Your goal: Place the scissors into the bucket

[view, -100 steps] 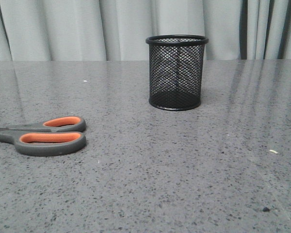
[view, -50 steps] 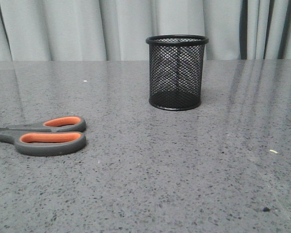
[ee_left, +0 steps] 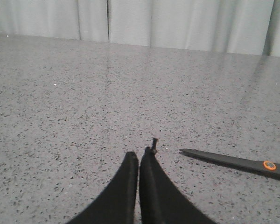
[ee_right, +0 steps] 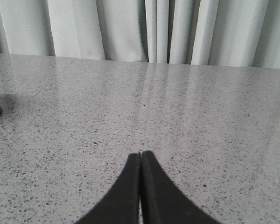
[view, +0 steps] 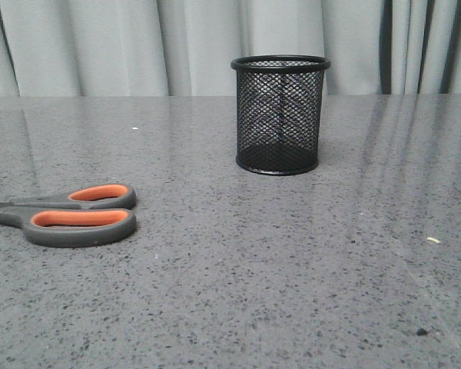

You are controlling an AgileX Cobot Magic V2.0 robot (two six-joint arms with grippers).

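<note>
Both arms low over the worktop [view: 292, 269], jaws pressed together on nothing; scissors and bucket apart and untouched.

The left gripper [ee_left: 139, 156] points out level over the speckled grey surface, its two black fingers meeting at the tips; the right gripper [ee_right: 140, 156] is posed the same way, its jaws closed with only a hairline between them; neither arm shows in the front view. The scissors [view: 69, 215] lie flat toward the robot's left, handles pointing to the middle, the blades cut off by the front view's edge; the left wrist view shows only the dark blades and the orange pivot. The bucket [view: 280, 115] stands upright farther back, well apart from the scissors; only a sliver of it shows in the right wrist view.
</note>
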